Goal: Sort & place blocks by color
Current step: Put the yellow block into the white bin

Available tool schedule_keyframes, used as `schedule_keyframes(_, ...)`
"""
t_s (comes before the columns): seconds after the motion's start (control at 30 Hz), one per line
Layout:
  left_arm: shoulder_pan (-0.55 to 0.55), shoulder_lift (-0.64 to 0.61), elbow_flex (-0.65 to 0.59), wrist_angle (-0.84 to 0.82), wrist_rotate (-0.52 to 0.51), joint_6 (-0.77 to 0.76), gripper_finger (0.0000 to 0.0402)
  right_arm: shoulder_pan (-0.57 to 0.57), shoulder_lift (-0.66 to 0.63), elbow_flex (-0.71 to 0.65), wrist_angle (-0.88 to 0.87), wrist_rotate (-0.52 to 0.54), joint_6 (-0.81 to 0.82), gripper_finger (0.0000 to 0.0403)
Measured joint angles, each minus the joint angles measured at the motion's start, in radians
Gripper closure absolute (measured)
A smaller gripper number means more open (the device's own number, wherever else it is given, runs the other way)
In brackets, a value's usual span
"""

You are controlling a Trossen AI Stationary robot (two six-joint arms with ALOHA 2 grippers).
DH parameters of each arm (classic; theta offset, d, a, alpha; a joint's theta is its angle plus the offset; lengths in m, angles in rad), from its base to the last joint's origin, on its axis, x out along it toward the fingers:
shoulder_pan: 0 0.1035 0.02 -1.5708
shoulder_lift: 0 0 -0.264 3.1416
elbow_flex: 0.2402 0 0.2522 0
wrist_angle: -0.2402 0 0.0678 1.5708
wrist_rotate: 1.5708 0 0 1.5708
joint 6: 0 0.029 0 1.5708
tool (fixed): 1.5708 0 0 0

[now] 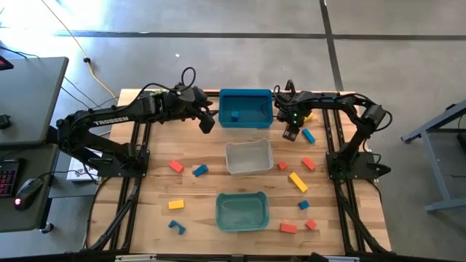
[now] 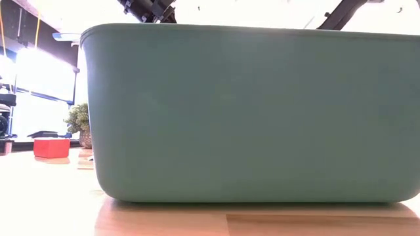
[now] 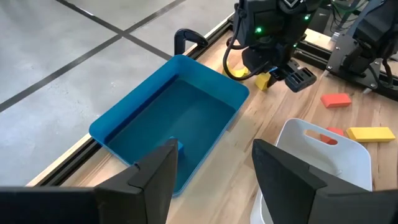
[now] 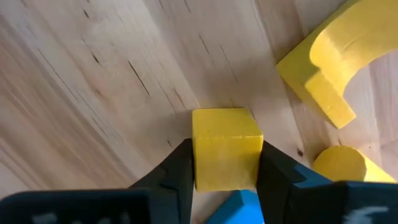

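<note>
Yellow cube (image 4: 226,148) pinched square between the right gripper's (image 4: 225,163) two fingers, lifted a little off the wood by the look of it, though hard to call from the wrist view alone. From above, that puts it just off the right end of the blue bin (image 1: 245,108), far side of the table, with the right gripper (image 1: 292,134) hanging over a small cluster of loose bits: a blue block (image 1: 309,135) just beside it and a yellow arch piece (image 4: 334,62) close by on the wood.

The relation that matters: cube already in the jaws, so next thing is simply which way the right bin lies. White bin (image 1: 249,156) sits nearest, toward the middle of the table and a bit inward from the gripper. Green bin (image 1: 242,211) well beyond that, near side. Blue bin right alongside, but it already has a blue block (image 1: 235,116) in it, so probably not the yellow one's home.

Left gripper (image 1: 207,121) parked off the blue bin's left end, fingers spread with nothing between them; farther from the cube, so not its job.

Other red, yellow and blue blocks scattered either side of the bins, e.g. long yellow bar (image 1: 298,181) to the right of the white bin.
</note>
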Motion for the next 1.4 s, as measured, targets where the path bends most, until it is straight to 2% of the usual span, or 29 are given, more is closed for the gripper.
schedule_keyframes(0.13,0.000,0.000,0.000,0.000,0.000,0.000,0.0206,0.001,-0.007,-0.001,-0.050,-0.014,0.016,0.0297)
schedule_keyframes(0.3,0.000,0.000,0.000,0.000,0.000,0.003,0.0206,0.017,-0.077,-0.001,-0.092,-0.040,0.071,0.0297)
schedule_keyframes(0.7,0.001,0.000,0.000,-0.001,0.000,0.055,0.0206,0.170,-0.375,-0.001,-0.061,-0.108,0.376,0.0297)
schedule_keyframes(0.9,0.001,0.000,0.000,-0.001,0.000,0.082,0.0206,0.287,-0.466,-0.001,0.070,-0.117,0.556,0.0297)
schedule_keyframes(1.07,0.001,0.000,0.000,0.000,0.000,0.120,0.0206,0.388,-0.479,-0.001,0.260,-0.117,0.666,0.0297)
schedule_keyframes(1.23,0.001,0.000,0.000,-0.001,0.000,0.135,0.0206,0.479,-0.468,-0.001,0.453,-0.116,0.699,0.0297)
schedule_keyframes(1.4,0.001,0.000,0.000,-0.001,0.000,0.165,0.0206,0.559,-0.454,0.000,0.552,-0.049,0.696,0.0297)
